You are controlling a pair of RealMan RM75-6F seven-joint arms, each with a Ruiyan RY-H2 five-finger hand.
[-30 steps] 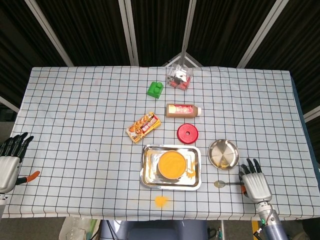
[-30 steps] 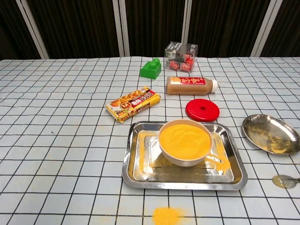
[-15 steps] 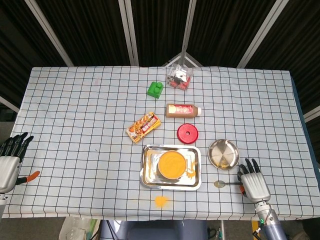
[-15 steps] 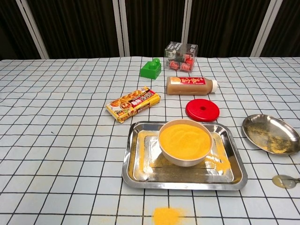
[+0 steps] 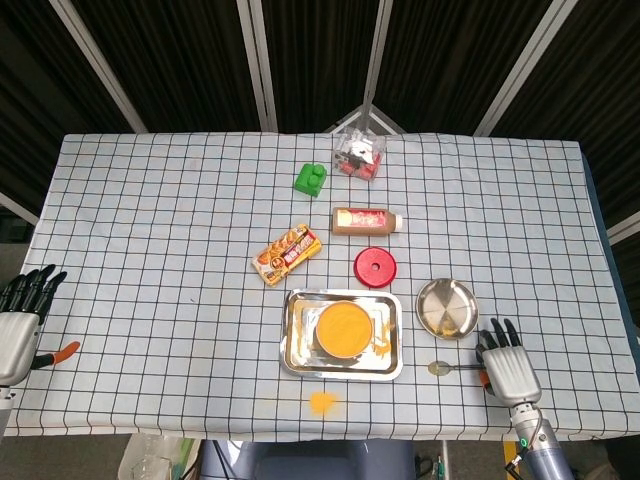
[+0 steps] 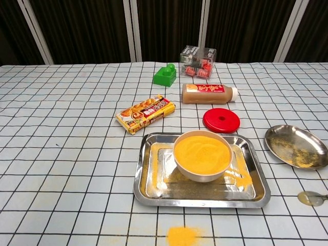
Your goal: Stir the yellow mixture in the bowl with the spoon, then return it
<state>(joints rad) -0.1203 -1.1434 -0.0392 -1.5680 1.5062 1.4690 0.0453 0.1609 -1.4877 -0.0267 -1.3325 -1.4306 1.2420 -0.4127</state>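
Spoon (image 5: 447, 367) handle hidden under right hand (image 5: 510, 368), grasp unclear, left hand (image 5: 18, 325) released, cut off

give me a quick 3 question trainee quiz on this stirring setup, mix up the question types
1. True or false: the spoon is standing in the bowl.
2. Multiple choice: what does the bowl sit in? A) the round plate B) the steel tray C) the red lid
3. Fill in: the robot hand nearest the spoon is the ____ hand.

Key
1. False. It lies flat on the cloth, between the tray and the right robot hand.
2. B
3. right. The left hand is at the left table edge.
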